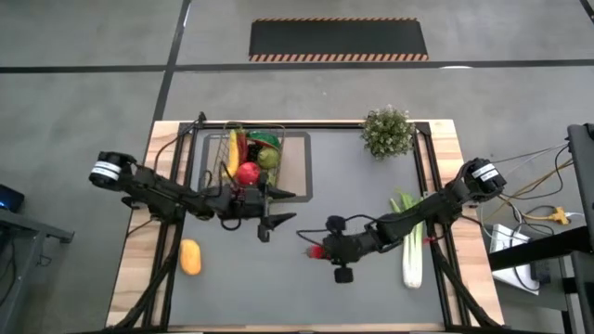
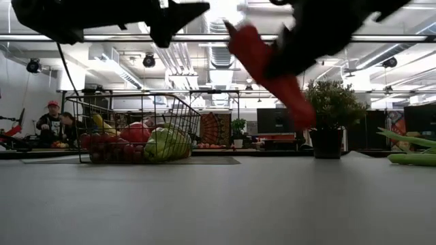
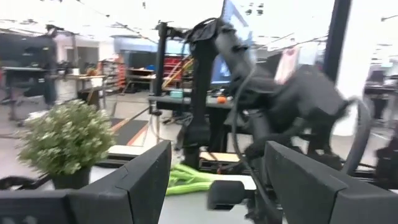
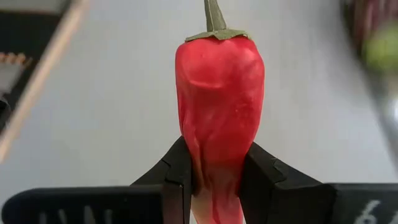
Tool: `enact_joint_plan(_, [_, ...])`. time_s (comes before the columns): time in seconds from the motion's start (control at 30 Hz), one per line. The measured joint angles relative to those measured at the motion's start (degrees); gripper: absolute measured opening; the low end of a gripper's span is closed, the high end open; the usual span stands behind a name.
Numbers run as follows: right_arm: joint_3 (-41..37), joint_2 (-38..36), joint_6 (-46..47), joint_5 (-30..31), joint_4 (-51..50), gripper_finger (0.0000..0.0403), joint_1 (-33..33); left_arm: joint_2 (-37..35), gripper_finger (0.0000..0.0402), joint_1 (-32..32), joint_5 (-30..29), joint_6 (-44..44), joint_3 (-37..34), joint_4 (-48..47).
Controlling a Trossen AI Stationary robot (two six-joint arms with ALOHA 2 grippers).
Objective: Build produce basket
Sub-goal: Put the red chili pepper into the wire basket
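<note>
The dark wire basket [image 1: 219,163] [image 2: 182,109] stands on the table's far left part. It holds a red apple [image 1: 247,173], a banana [image 1: 232,148] and green fruit [image 2: 165,144]. My left gripper [image 1: 278,208] [image 3: 217,158] hovers open just near of the basket, touching nothing. My right gripper [image 1: 325,250] [image 4: 217,183] is near the table's middle, shut on a red chili [image 1: 316,250] [image 2: 269,68]. An orange fruit [image 1: 190,257] lies on the table's near left. A green-white leek [image 1: 411,243] [image 2: 409,148] lies under the right arm. My right gripper pinches the red chili between its two fingers [image 4: 176,180], on the narrower lower part of its body [image 4: 217,168]. The green stem end [image 4: 214,18] points away from the gripper. The chili is lifted clear of the table and slants in the low view.
A bushy potted plant [image 1: 388,131] [image 2: 328,112] stands at the far right. A tan mat [image 1: 302,169] lies under the basket. People sit in the room beyond the table [image 2: 51,122]. Bare grey table surface [image 1: 278,288] lies toward the near edge.
</note>
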Motion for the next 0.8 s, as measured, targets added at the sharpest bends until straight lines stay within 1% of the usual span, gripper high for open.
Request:
enact_joint_plan(0.17, [-3.69, 0.04, -14.66, -0.67, 19.66, 0.0075, -1.83, -3.41, 0.0242, -0.09, 4.15, 2.53, -0.09, -0.40])
enact_joint_plan(0.3, [-8.74, 0.07, -23.52, -0.85, 37.91, 0.0075, -3.49, -6.59, 0.0242, -0.20, 5.16, 4.19, -0.33, -1.30])
enact_joint_plan(0.4, [-13.09, 0.19, -26.10, -0.85, 53.47, 0.0075, -5.06, -8.84, 0.0242, -0.33, 6.03, 4.50, -0.33, -3.85])
enact_joint_plan(0.47, [-15.34, 0.35, -25.88, -0.21, 60.67, 0.0075, -6.54, -9.20, 0.0242, -0.40, 6.35, 4.43, -0.33, -5.16])
enact_joint_plan(0.53, [-16.59, 0.41, -25.38, -0.16, 63.28, 0.0075, -7.97, -8.75, 0.0242, -0.42, 6.87, 4.17, -0.33, -5.48])
enact_joint_plan(0.8, [-17.42, 0.44, -23.91, -0.40, 62.76, 0.0075, -10.10, -1.84, 0.0242, -0.37, 7.09, 4.07, 1.62, -4.42])
